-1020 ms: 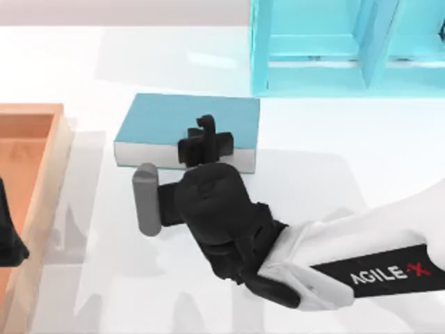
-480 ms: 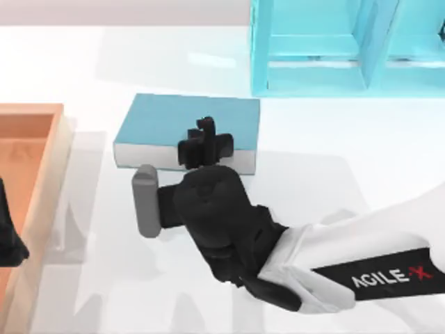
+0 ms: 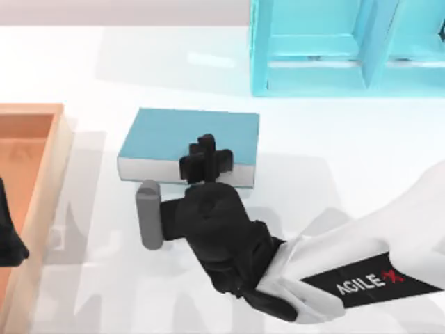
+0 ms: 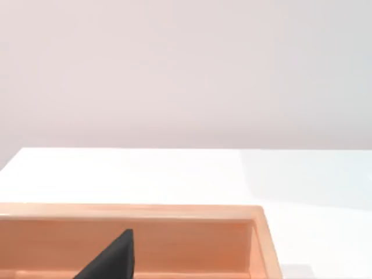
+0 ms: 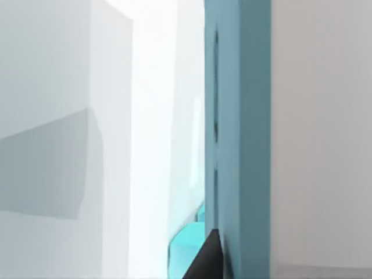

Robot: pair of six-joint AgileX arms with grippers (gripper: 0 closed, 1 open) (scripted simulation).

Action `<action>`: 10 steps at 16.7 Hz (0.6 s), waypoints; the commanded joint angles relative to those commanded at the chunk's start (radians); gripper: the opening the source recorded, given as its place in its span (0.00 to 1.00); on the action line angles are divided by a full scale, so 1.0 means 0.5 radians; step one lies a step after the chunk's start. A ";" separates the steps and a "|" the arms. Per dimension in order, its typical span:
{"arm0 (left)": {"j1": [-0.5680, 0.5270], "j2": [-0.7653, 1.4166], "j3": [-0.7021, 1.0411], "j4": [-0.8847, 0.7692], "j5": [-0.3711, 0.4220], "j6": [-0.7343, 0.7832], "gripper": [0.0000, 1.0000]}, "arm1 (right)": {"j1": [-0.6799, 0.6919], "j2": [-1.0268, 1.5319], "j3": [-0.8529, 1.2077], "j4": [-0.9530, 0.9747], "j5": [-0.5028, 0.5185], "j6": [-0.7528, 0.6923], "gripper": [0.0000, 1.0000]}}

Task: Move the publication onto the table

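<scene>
**benchtop_ray:** Publication is held flat over the middle of the table, teal cover up, white page edge facing the near side. Where's the right gripper relative to it?

**simfan42:** Right on it. From the top view the black fingers come in over the near long edge, a bit right of the book's middle, and they're clamped on that edge. One finger lies across the cover, the other I can't make out from above. The right arm comes in from the lower right corner.

**benchtop_ray:** Does the right wrist view back that up?

**simfan42:** Pretty much. The teal cover runs as a tall band right up against the lens, and a dark fingertip is pressed against it. So yeah, gripper closed on the book.

**benchtop_ray:** What's around it?

**simfan42:** Cyan shelf unit is at the far side, to the right of the book and apart from it. Orange-brown wooden tray is at the table's left edge, well apart from the book.

**benchtop_ray:** And the left arm?

**simfan42:** Parked at the left, over the tray. Its wrist view has one dark finger above the tray wall. Can't tell whether that left gripper is open or not.
</scene>
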 joint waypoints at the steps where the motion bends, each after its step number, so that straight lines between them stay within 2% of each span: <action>1: 0.000 0.000 0.000 0.000 0.000 0.000 1.00 | 0.000 0.018 -0.004 0.025 0.001 0.000 0.00; 5: 0.000 0.000 0.000 0.000 0.000 0.000 1.00 | 0.001 0.023 -0.005 0.031 0.001 -0.001 0.00; 10: 0.000 0.000 0.000 0.000 0.000 0.000 1.00 | 0.001 0.023 -0.005 0.031 0.001 -0.001 0.38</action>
